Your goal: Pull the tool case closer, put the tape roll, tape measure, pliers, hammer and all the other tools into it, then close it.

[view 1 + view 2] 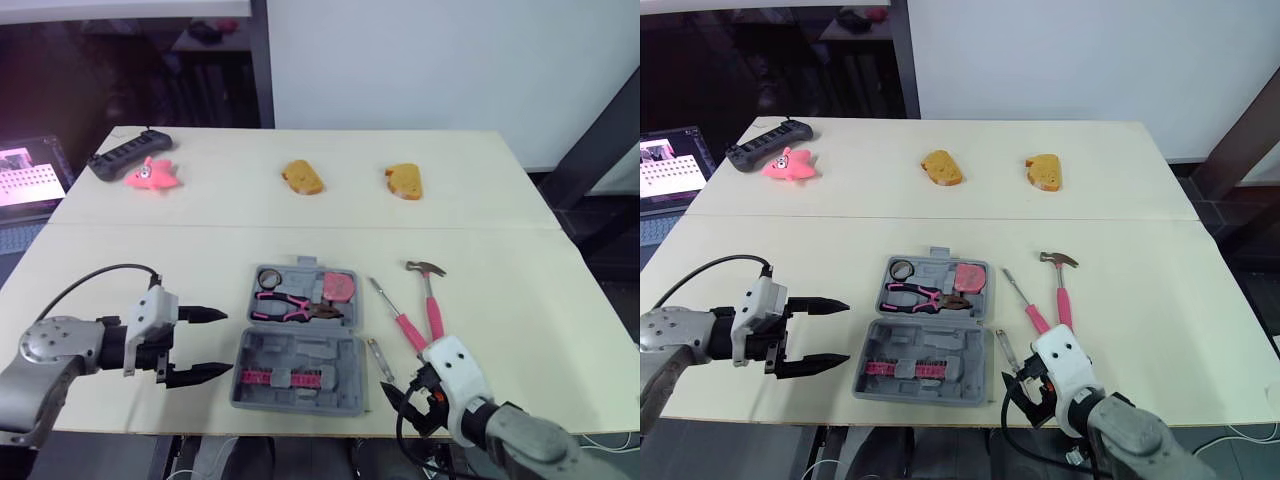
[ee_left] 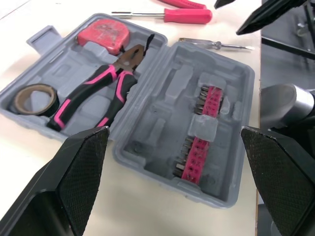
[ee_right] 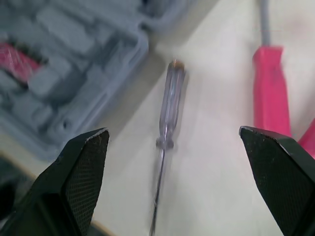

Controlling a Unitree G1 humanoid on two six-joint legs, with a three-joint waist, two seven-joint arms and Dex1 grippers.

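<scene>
Currently the hammer (image 1: 434, 312) lies near-to-far, head pointing away

I see the open tool case (image 1: 962, 348) near the tabletop's front edge, with the tape roll (image 1: 903, 269), pliers (image 1: 925, 295) and tape measure (image 1: 970, 277) in its far half. Just right of it lie a small screwdriver (image 1: 1002, 349), a pink-handled screwdriver (image 1: 1027, 302) and the hammer (image 1: 1060, 285). My left gripper (image 1: 845, 331) hangs spread wide beside the case's left side; my right gripper (image 1: 1025, 388) sits at the front edge by the small screwdriver.
</scene>
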